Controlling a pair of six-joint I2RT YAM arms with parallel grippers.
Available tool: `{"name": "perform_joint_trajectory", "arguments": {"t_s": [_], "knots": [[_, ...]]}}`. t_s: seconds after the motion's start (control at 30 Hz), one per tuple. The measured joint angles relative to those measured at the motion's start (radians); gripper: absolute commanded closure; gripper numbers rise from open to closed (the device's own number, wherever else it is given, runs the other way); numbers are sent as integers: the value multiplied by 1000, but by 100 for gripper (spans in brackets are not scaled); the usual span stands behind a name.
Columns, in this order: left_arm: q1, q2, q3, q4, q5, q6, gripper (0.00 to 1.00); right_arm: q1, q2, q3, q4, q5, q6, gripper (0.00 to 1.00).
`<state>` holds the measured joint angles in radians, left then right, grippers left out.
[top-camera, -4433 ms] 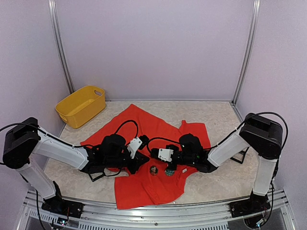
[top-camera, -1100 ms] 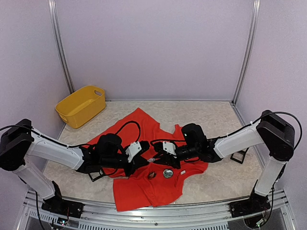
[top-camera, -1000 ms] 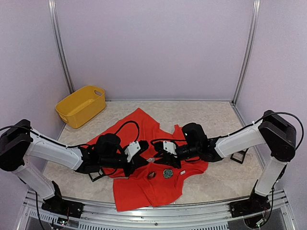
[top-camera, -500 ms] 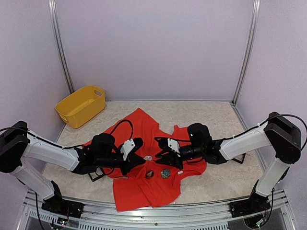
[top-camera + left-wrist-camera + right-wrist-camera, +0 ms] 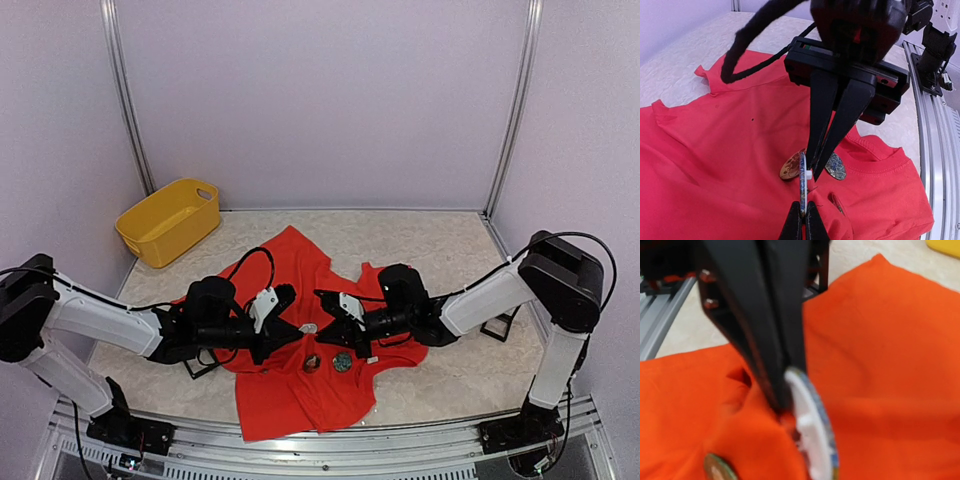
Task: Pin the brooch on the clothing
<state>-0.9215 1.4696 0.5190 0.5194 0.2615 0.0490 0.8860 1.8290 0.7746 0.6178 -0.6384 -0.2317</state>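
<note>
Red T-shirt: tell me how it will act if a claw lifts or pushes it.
The T-shirt is probably floppy: it lies creased and bunched on the table, so a lifted spot should tent and the rest sag. Pushed, it likely wrinkles rather than slides whole. It looks thin, so probably light.

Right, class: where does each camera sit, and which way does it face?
Top external: high behind the robot, facing down and forward at the red T-shirt; left arm and right arm show.
Left wrist: faces the right pincer across the brooch; own fingertips at bottom.
Right wrist: faces the left pincer, blurred; own fingers not made out.
Both wrist views share the brooch.
</note>
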Motion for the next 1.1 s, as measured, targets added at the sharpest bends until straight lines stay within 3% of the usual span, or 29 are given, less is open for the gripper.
{"name": "perform_joint_trajectory", "arguments": {"t_s": [0.33, 0.37, 0.5, 0.67, 1.1], "knots": [[17, -23, -23, 34, 50, -12, 100, 1, 53, 45, -8, 6, 43, 100], [18, -23, -24, 35, 50, -13, 100, 1, 53, 46, -9, 7, 45, 98], [18, -23, -25, 35, 50, -14, 100, -1, 51, 47, -29, 7, 51, 72], [18, -23, -25, 35, 50, -14, 100, -5, 6, 29, -44, 7, 43, 58], [18, -23, -25, 34, 50, -14, 100, 24, 4, -7, 190, 28, 188, 54]]}}
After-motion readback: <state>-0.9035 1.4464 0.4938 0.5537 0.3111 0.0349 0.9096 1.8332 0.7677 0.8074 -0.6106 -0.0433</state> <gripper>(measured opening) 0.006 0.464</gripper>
